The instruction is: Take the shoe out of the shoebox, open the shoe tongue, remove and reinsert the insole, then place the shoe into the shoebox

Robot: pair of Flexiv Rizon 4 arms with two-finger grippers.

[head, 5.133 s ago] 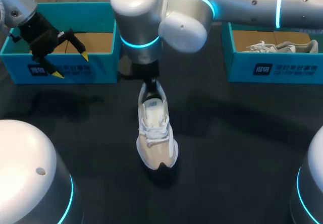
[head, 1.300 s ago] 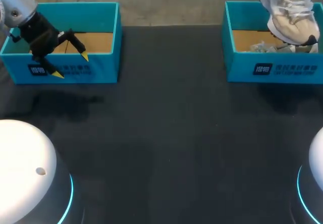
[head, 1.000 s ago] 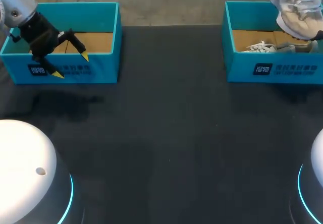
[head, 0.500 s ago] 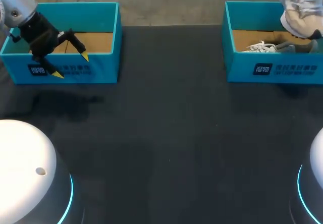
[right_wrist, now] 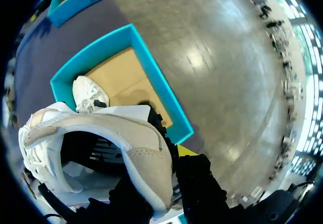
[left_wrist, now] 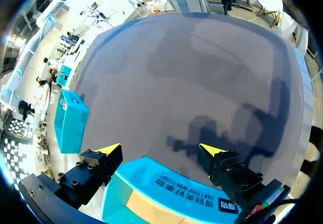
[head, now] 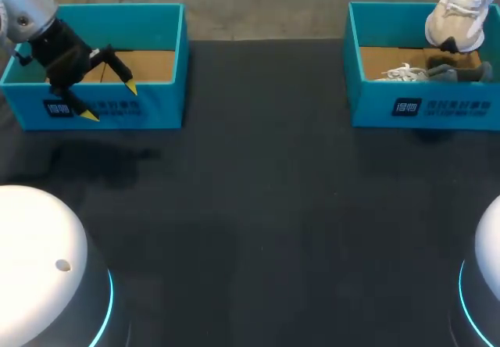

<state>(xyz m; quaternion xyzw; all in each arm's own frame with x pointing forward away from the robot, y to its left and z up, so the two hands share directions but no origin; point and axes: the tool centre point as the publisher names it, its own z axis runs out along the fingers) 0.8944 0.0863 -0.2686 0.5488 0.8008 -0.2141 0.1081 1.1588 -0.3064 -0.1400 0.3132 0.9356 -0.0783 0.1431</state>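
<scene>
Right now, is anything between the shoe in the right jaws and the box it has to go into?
Partly. The shoe hangs over the open right shoebox, but a second shoe already lies inside along its near wall. Bare cardboard floor shows behind it.

**Teal boxes, cream shoe, black table**

The right-hand open cardboard shoebox (head: 371, 109) and the left-hand open cardboard shoebox (head: 160, 109) are both teal, with dark print on the front and plain brown floors. The cream-and-white lace-up sneaker (head: 457, 19) has white laces and a dark toe. The matte flat tabletop (head: 266, 206) is black. The black left gripper (head: 110, 101) has yellow tips.
</scene>
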